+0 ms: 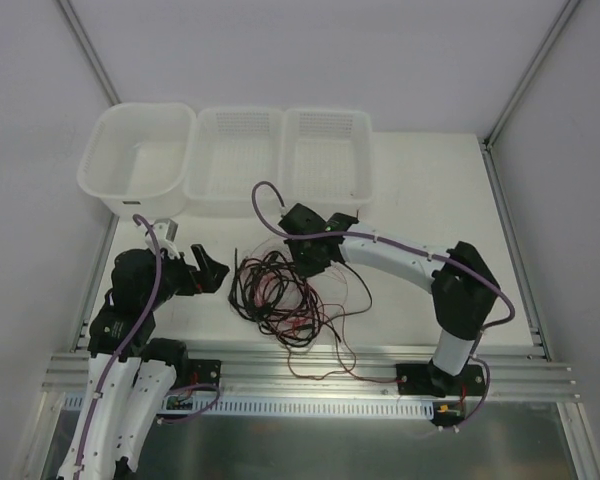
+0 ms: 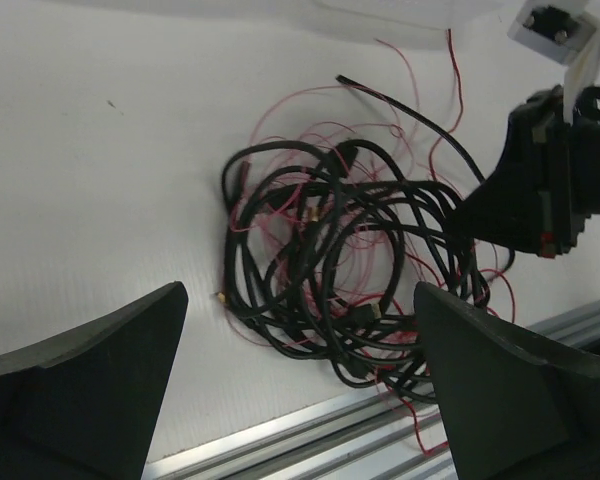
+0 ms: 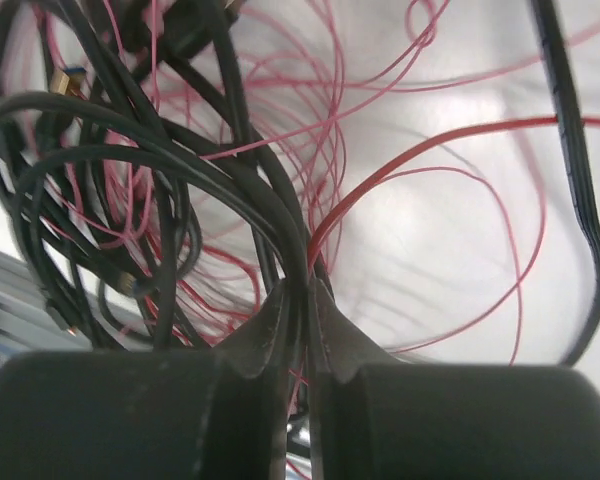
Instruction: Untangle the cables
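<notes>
The cables [image 1: 275, 290] lie in one tangled heap on the white table, black ones with small plug ends looped through finer red and pinkish wires. My right gripper [image 1: 302, 262] is at the heap's far right edge. In the right wrist view it [image 3: 302, 290] is shut on a black cable together with a red wire [image 3: 420, 150]. My left gripper [image 1: 218, 274] is open and empty just left of the heap. In the left wrist view it [image 2: 300, 400] has its jaws wide apart, with the heap [image 2: 330, 260] ahead and the right gripper [image 2: 530, 200] behind it.
A white tub [image 1: 140, 108] and two white mesh baskets [image 1: 240, 112] [image 1: 325, 112] stand in a row at the back. An aluminium rail [image 1: 380, 362] runs along the table's near edge. A loose red wire [image 1: 325, 372] trails over it.
</notes>
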`<act>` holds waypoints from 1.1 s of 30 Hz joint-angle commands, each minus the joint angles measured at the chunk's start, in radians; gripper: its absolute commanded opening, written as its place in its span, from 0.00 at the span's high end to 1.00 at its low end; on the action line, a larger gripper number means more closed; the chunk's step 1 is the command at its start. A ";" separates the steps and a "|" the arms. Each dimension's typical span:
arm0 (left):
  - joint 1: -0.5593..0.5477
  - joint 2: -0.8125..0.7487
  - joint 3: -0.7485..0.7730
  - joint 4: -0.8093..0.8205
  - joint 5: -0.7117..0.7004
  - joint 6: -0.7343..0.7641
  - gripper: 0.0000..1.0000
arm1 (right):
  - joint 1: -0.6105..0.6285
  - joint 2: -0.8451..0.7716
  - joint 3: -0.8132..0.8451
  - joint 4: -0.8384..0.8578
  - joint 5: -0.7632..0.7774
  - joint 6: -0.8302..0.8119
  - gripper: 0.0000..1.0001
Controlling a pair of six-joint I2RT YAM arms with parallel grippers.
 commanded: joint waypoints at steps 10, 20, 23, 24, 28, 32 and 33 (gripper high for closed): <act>-0.008 0.095 -0.034 0.032 0.131 -0.105 0.01 | -0.013 -0.079 0.175 -0.054 0.068 -0.143 0.18; -0.114 0.213 -0.049 0.064 0.095 -0.150 0.01 | 0.054 -0.443 -0.264 -0.051 0.157 -0.050 0.38; -0.185 0.262 -0.060 0.092 0.032 -0.176 0.01 | 0.071 -0.456 -0.354 0.010 0.133 -0.005 0.39; -0.203 0.278 -0.063 0.102 0.018 -0.187 0.01 | 0.073 -0.451 -0.370 0.030 0.133 0.006 0.40; -0.263 0.362 -0.068 0.142 -0.036 -0.239 0.01 | 0.076 -0.384 -0.428 0.124 0.139 0.044 0.43; -0.326 0.442 -0.068 0.171 -0.117 -0.271 0.01 | 0.088 -0.322 -0.440 0.219 0.108 0.059 0.48; -0.334 0.451 -0.071 0.182 -0.145 -0.277 0.01 | 0.093 -0.314 -0.436 0.233 0.106 0.060 0.48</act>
